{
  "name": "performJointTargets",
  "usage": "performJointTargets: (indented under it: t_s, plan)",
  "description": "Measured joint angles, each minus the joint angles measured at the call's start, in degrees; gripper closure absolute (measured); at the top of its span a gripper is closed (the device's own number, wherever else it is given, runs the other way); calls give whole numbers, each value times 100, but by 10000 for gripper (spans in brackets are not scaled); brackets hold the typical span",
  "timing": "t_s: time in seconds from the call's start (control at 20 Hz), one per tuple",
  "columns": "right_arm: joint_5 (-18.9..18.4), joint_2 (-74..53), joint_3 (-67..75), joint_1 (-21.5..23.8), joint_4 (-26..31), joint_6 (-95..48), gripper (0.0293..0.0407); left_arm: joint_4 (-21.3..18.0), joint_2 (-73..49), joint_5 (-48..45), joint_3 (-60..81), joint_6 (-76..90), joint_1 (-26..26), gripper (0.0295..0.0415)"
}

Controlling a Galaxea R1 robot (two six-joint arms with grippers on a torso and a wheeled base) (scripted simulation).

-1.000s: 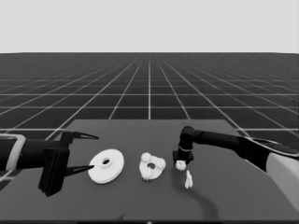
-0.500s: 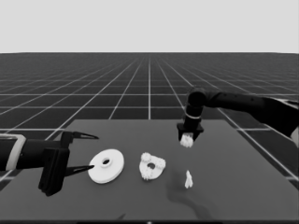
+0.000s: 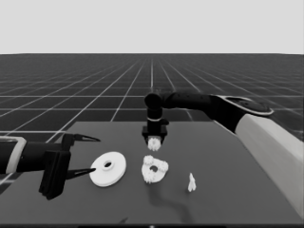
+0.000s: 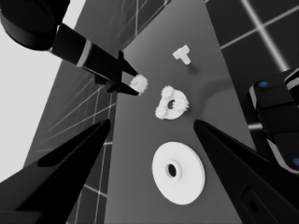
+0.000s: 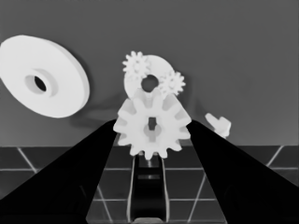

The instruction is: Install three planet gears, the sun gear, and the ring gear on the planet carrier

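I had the right gripper [image 3: 153,140] clenched on a small gear [image 3: 153,143], carried in the air just beyond the smaller round part [image 3: 154,169], which lay mid-table. In the right wrist view the gear [image 5: 152,129] sat pinched across its toothed rim between the two fingers, its bore facing the camera. I judged it light and rigid, but with teeth that give the pads only narrow, slippery contact, so a hold across two opposite teeth seemed the safest; a twist in the grip would spoil the meshing. The smaller round part already wore gears round its hole, at least two by the right wrist view. The larger round part [image 3: 108,168] lay to its left, the thin white piece [image 3: 191,182] to its right. My left gripper [image 3: 78,156] waited released at the table's left end, one fingertip just beside the larger round part.
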Motion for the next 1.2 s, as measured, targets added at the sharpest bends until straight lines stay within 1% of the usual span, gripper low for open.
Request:
performJointTargets:
  t_s: [0.05, 0.1, 0.15, 0.2, 0.3, 0.65, 1.2]
  plan:
    - [0, 10, -13, 0, 0, -2, 388, 0, 0, 0, 0, 0, 0, 326]
    - [179, -11, 54, -645, -754, 45, 387, 0, 0, 0, 0, 0, 0, 326]
    - [285, 22, -68, -1201, -1209, -28, 387, 0, 0, 0, 0, 0, 0, 326]
    - [367, 70, -241, -1506, -1464, -136, 387, 0, 0, 0, 0, 0, 0, 326]
    - [466, 133, -469, -1760, -1686, -271, 388, 0, 0, 0, 0, 0, 0, 326]
    - [524, 165, -599, -1924, -1789, -280, 387, 0, 0, 0, 0, 0, 0, 326]
    - [523, 164, -600, -1936, -1789, 350, 388, 0, 0, 0, 0, 0, 0, 326]
